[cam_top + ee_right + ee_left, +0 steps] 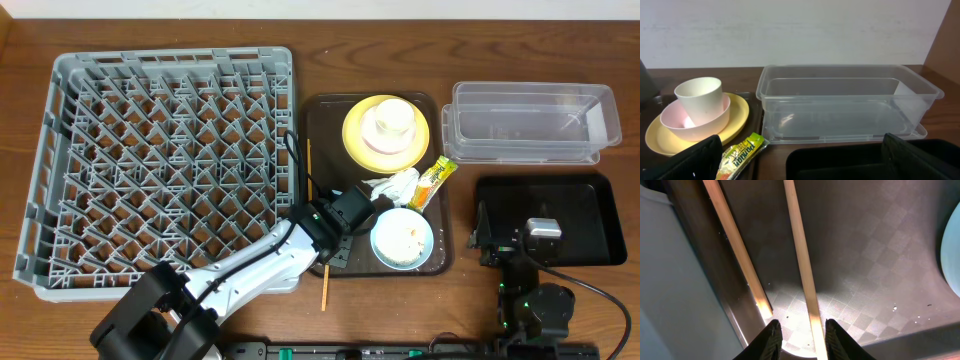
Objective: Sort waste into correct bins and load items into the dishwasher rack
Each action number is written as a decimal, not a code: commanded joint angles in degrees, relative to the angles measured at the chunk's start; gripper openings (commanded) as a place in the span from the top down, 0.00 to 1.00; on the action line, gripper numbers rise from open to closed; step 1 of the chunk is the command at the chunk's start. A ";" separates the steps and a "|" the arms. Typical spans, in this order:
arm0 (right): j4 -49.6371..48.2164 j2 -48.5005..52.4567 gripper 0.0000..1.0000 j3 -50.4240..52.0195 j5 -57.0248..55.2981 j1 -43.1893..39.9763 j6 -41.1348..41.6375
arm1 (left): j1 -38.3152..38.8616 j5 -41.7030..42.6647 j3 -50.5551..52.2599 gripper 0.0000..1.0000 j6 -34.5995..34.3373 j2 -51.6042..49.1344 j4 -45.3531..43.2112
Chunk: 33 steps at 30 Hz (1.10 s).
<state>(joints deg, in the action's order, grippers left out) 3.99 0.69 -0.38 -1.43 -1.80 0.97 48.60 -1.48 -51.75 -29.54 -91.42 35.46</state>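
Centrally, the left gripper (pixel 801 332) hangs low over the floor of the brown tray (pixel 875 255), its two fingers spread slightly. One chopstick (pixel 799 255) lies flat on the tray floor and runs into the gap between the fingertips, nearer the right-hand one in the wrist view; whether that finger touches it cannot be told. The second chopstick (pixel 735 245) lies along the tray's raised edge, outside the gap and just beside the other fingertip.

Seen from overhead, this gripper sits at the front left of the tray, just beside the light blue bowl (pixel 402 238), which holds white food scraps (pixel 408 236). The grey dishwasher rack (pixel 160 160) lies to the left of the tray. At the tray's far end stands the yellow plate (pixel 352 132), carrying a pale pinkish bowl (pixel 675 122) with the white cup (pixel 699 95) inside it. The crumpled napkin (pixel 395 185) and the snack wrapper (pixel 436 180) lie between plate and blue bowl.

The right gripper (pixel 801 145) has its fingers spread wide above the black tray (pixel 585 215), facing the clear container (pixel 530 120).
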 commanded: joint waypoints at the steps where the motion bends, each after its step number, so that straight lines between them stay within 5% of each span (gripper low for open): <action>1: 0.17 -0.37 0.01 0.07 0.02 -0.48 -0.42 | 0.13 -0.02 0.70 0.68 1.01 -0.33 -0.22; 33: 0.17 -0.37 0.01 0.07 0.02 -0.48 -0.42 | 1.92 2.05 0.96 0.75 0.55 -3.02 -2.43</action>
<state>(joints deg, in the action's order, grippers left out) 3.97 0.69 -0.38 -1.43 -1.80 0.97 49.80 0.12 -51.33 -29.54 -93.62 33.15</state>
